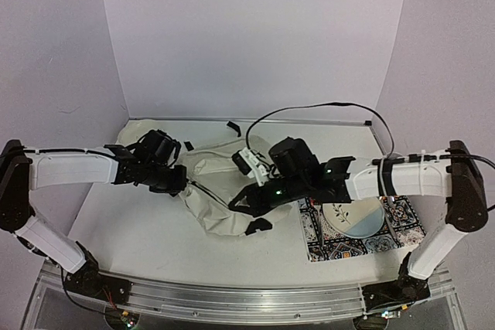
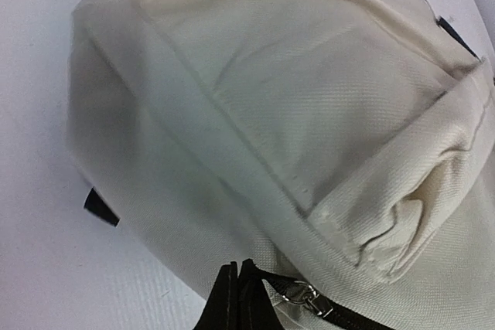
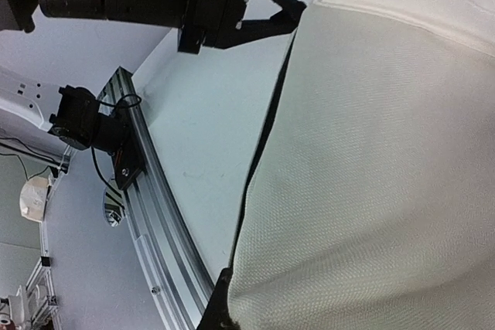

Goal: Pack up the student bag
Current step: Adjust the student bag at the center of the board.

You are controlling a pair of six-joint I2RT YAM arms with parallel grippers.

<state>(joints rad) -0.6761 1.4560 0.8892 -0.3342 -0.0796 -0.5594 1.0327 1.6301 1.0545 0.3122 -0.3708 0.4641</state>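
The student bag [image 1: 213, 195], cream fabric with a dark zipper, lies crumpled in the middle of the table. My left gripper [image 1: 179, 180] is at the bag's left edge. In the left wrist view it [image 2: 236, 299] is shut on the black zipper pull tab, which leads to the metal slider [image 2: 307, 296] on the bag [image 2: 294, 106]. My right gripper [image 1: 246, 202] is at the bag's right side. In the right wrist view cream bag fabric [image 3: 387, 160] fills the right half of the frame and runs in between the jaws. One dark fingertip [image 3: 219, 311] shows; the other is hidden by the cloth.
A patterned multicolour mat [image 1: 321, 246] lies at the right front with a white plate [image 1: 354, 218] on it. Black strap ends [image 1: 258, 226] lie by the bag. A black cable [image 1: 325, 106] arcs over the back. The aluminium rail [image 3: 147, 191] runs along the table's near edge.
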